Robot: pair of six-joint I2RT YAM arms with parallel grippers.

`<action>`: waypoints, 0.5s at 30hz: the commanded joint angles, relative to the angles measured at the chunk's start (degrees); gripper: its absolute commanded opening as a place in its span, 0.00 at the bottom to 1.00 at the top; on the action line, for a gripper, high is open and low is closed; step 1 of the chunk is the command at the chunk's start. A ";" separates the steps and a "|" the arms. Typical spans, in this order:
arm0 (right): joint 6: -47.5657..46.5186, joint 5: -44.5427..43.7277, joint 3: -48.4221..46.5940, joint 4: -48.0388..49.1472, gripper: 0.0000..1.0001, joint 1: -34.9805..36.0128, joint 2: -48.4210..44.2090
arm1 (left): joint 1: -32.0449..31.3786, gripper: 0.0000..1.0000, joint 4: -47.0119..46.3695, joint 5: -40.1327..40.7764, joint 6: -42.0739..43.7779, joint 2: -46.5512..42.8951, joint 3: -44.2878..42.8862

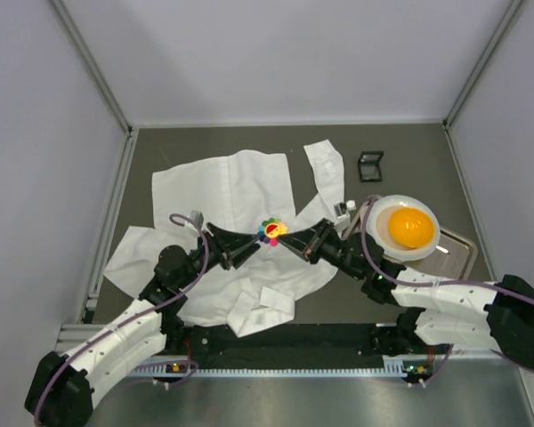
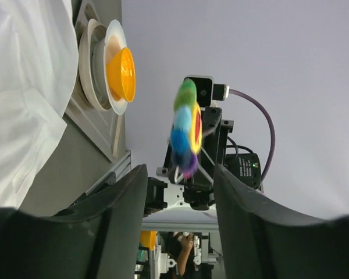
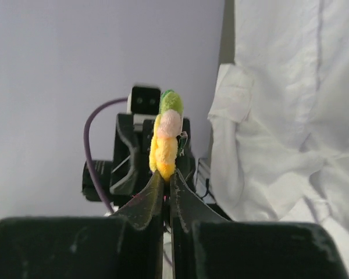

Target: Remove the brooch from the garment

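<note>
The brooch (image 1: 271, 231), a small many-coloured flower, is held up above the white garment (image 1: 231, 187), which lies spread on the dark table. My right gripper (image 1: 289, 238) reaches it from the right. The right wrist view shows that gripper (image 3: 166, 177) shut on the brooch's (image 3: 166, 142) yellow lower edge. My left gripper (image 1: 254, 245) faces it from the left. In the left wrist view its jaws (image 2: 180, 174) stand open, and the brooch (image 2: 185, 129) hangs just beyond the tips without touching them. The brooch hangs apart from the garment (image 3: 279, 87).
A white plate with an orange bowl (image 1: 408, 228) rests on a metal tray (image 1: 458, 253) at the right. A small black frame (image 1: 370, 165) lies at the back right. Grey walls close in the table on three sides.
</note>
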State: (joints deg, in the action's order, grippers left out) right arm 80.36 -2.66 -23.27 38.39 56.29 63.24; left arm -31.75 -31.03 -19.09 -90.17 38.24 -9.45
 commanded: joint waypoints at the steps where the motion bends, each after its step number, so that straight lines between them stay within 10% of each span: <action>1: -4.85 1.67 1.73 -5.33 0.00 -7.49 -4.79 | 0.28 0.59 8.23 0.37 5.43 -4.39 -0.13; 15: -34.73 29.98 -9.24 -23.09 0.00 -59.35 2.04 | 1.42 0.83 26.10 -6.48 33.03 2.35 -18.40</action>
State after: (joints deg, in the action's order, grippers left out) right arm 56.23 16.40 -26.50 16.23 4.14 59.94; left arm -30.61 -8.75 -23.44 -68.05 38.54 -21.85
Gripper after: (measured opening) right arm 0.013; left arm 0.826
